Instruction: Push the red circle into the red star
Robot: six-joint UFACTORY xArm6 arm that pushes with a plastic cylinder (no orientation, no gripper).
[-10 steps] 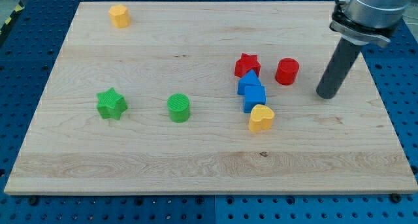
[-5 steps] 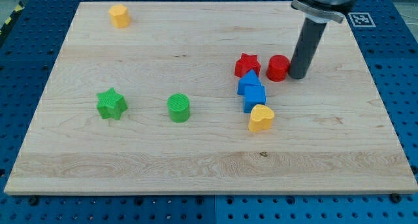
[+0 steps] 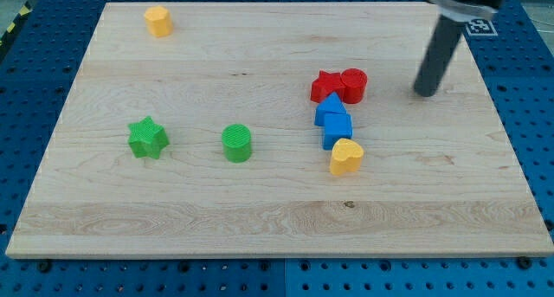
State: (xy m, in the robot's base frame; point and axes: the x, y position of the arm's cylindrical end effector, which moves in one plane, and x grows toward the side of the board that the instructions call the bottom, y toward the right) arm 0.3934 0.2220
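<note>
Red plastic circle block (image 3: 353,85) touching the red plastic star block (image 3: 327,87)

The circle is sitting at the star's 3 o'clock; my tip (image 3: 425,93) is standing clear at the circle's 3 o'clock (a bare rod, holding nothing), with blue blocks (image 3: 334,121) lying at 6 o'clock.

Pale wooden counter (image 3: 260,210) with fine lengthwise grain and a few small dark knots, set on a blue base (image 3: 537,141) patterned with regular rows of small holes. Red star (image 3: 326,86) and red circle (image 3: 353,85): the same saturated red. Just below the red star, two blue blocks (image 3: 333,120), both mid-blue, shapes unclear. Below these, a yellow heart (image 3: 345,156), orange-yellow. To the left of the red star, a green circle (image 3: 236,143) and a green star (image 3: 147,137), both bright green with fine ribbed texture. Far upper left of the red star, a yellow block (image 3: 157,21). Right of the red circle, my tip (image 3: 424,93): dark grey to black rod.
</note>
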